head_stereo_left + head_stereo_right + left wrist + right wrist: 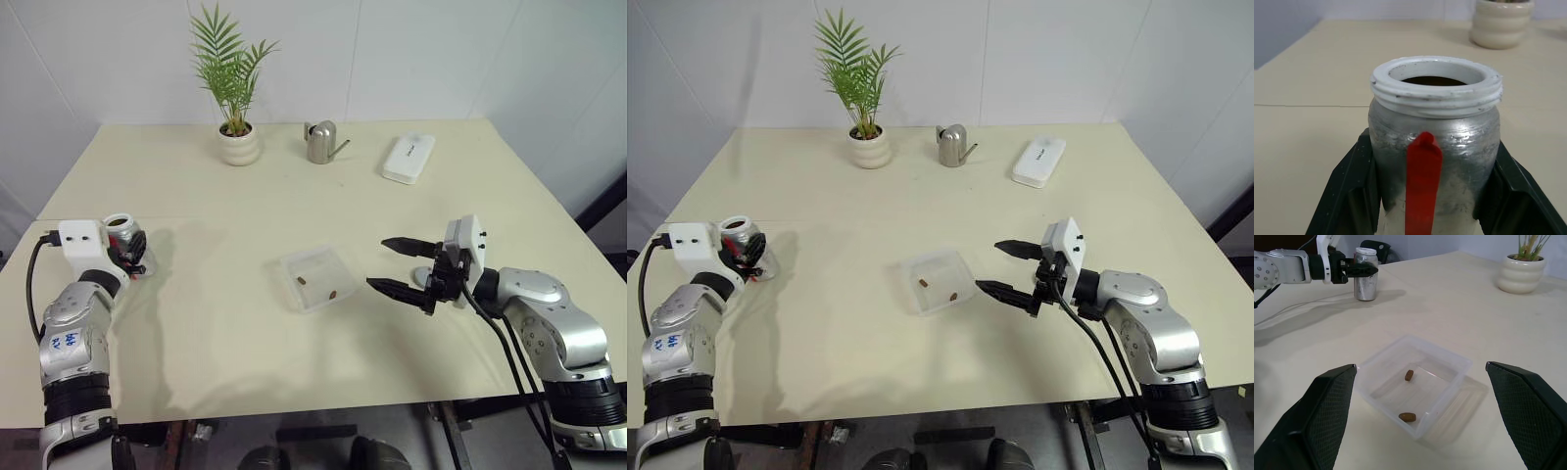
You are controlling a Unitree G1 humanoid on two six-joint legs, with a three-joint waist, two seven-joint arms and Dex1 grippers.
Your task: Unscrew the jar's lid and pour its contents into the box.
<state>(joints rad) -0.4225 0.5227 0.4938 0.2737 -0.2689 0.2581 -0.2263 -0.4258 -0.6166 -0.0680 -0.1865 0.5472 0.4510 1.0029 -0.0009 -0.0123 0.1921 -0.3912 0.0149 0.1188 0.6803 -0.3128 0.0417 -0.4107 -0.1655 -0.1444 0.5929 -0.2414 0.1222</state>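
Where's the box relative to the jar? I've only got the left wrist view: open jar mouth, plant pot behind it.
Observer: The box sits in the middle of the table, off to the right of the jar and well apart from it.
Operator: Anything in it?
Observer: Two brown pieces lie on its floor.
Operator: Right arm?
Observer: The right gripper hovers level just right of the box, jaws wide apart, holding nothing.
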